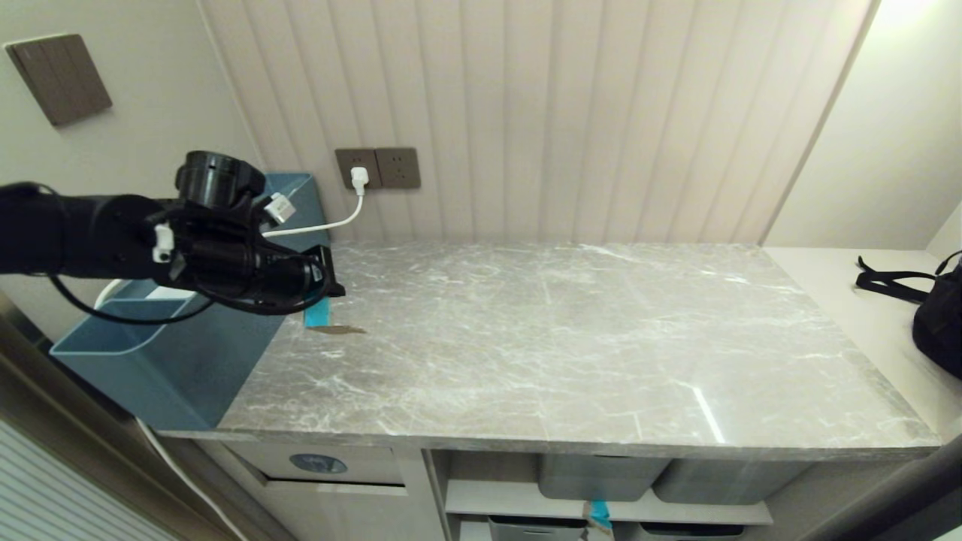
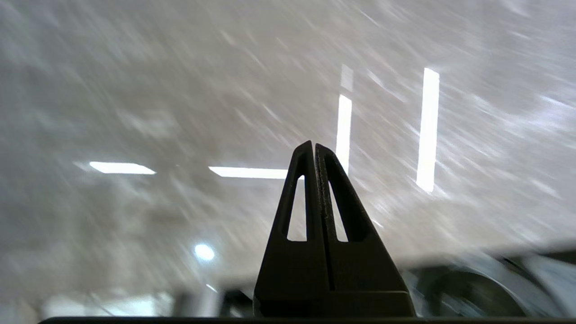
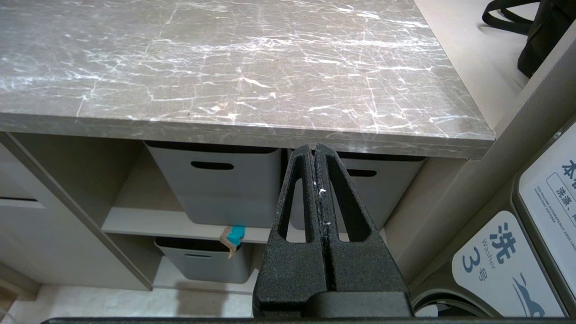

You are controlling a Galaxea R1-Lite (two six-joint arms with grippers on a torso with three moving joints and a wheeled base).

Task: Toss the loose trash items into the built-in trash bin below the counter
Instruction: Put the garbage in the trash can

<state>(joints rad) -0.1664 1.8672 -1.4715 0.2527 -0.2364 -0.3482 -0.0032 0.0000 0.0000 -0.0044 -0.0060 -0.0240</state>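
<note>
Your left hand (image 1: pixel 331 282) hangs over the far-left corner of the tabletop (image 1: pixel 571 338), its fingers pressed flat together with nothing visibly between them in the left wrist view. Just below and slightly ahead of its tip lies one trash scrap (image 1: pixel 327 321), turquoise tape with a tan cardboard end flat on the marble; you cannot tell whether the hand touches it. Behind the hand, off the tabletop's left edge, sits the teal-blue box (image 1: pixel 173 361).

The trash bin flap (image 1: pixel 319 463) with its oval sticker is under the tabletop's front-left edge, well below the hand.

Your right hand (image 3: pixel 315 150) is parked in front of the tabletop's right end, closed tight and holding nothing. Down to its left, a second scrap (image 3: pixel 232 238) hangs at the shelf (image 3: pixel 189 227) edge below a grey tub (image 3: pixel 216 184).
</note>
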